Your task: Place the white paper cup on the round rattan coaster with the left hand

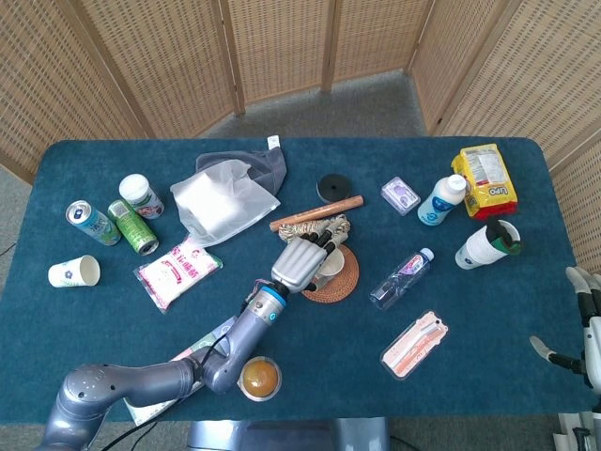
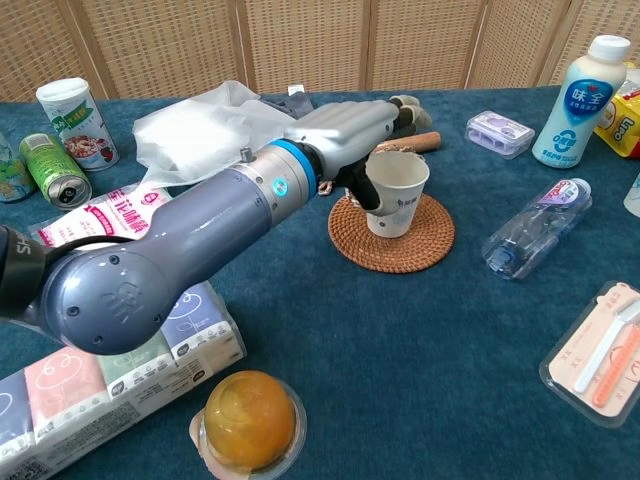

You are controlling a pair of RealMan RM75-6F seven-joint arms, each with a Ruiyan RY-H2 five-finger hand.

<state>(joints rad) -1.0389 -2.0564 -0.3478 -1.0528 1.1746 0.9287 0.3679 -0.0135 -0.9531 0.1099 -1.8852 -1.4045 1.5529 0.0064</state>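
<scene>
left robot hand has opened around white paper cup on round rattan coaster | head view: cup mostly hidden

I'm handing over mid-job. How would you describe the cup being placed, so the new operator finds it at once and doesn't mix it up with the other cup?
Start at the round rattan coaster near the middle of the blue table. The white paper cup stands upright on it, with the left hand open around it. The other paper cup lies on its side by the table's far left edge, away from either hand.
</scene>
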